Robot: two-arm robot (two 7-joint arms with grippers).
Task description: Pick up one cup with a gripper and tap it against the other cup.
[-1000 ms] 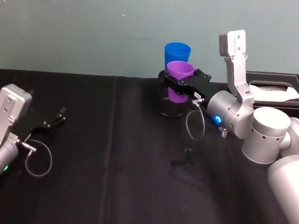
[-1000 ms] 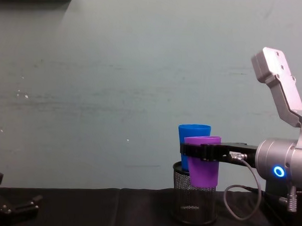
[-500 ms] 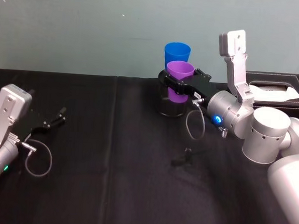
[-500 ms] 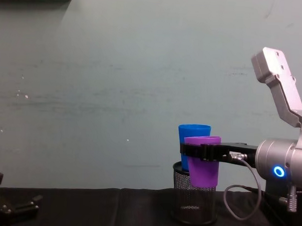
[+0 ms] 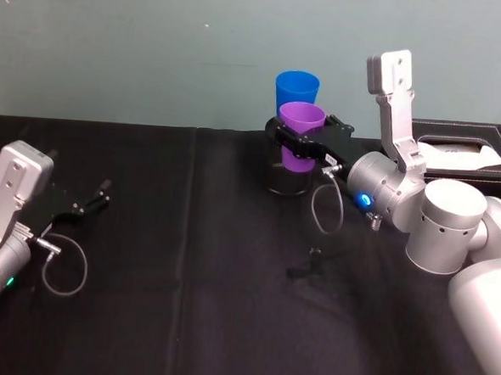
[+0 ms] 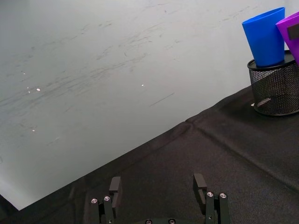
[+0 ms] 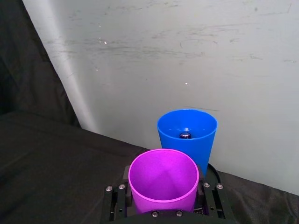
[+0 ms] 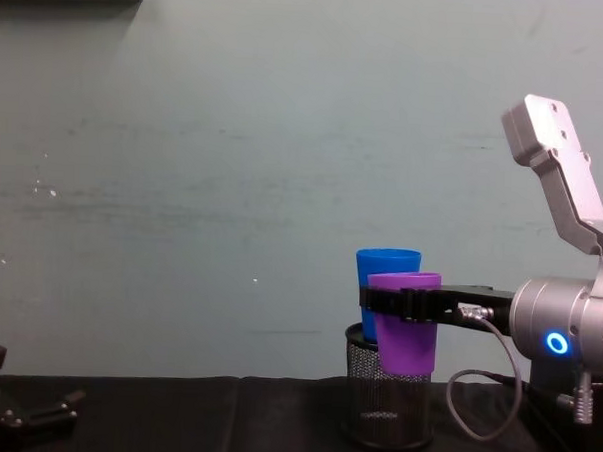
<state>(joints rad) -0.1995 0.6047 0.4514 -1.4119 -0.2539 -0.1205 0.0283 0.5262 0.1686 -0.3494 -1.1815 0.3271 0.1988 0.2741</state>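
Note:
My right gripper [image 5: 297, 144] [image 8: 403, 304] is shut on the purple cup [image 5: 300, 134] [image 8: 407, 325] [image 7: 162, 179], holding it upright in the air in front of the black mesh pen holder [image 5: 285, 176] [image 8: 386, 401]. The blue cup [image 5: 296, 92] [image 8: 383, 288] [image 7: 188, 135] [image 6: 266, 36] stands upright in that holder, just behind the purple cup. Whether the two cups touch I cannot tell. A small dark ball lies inside the blue cup in the right wrist view. My left gripper [image 5: 97, 197] [image 6: 160, 187] [image 8: 18, 406] rests open at the table's left side.
A black tissue box [image 5: 463, 156] stands at the back right, behind my right arm. A small black object [image 5: 312, 261] lies on the black tablecloth [image 5: 209, 304] in front of the pen holder. A grey-green wall [image 5: 157, 46] runs along the table's far edge.

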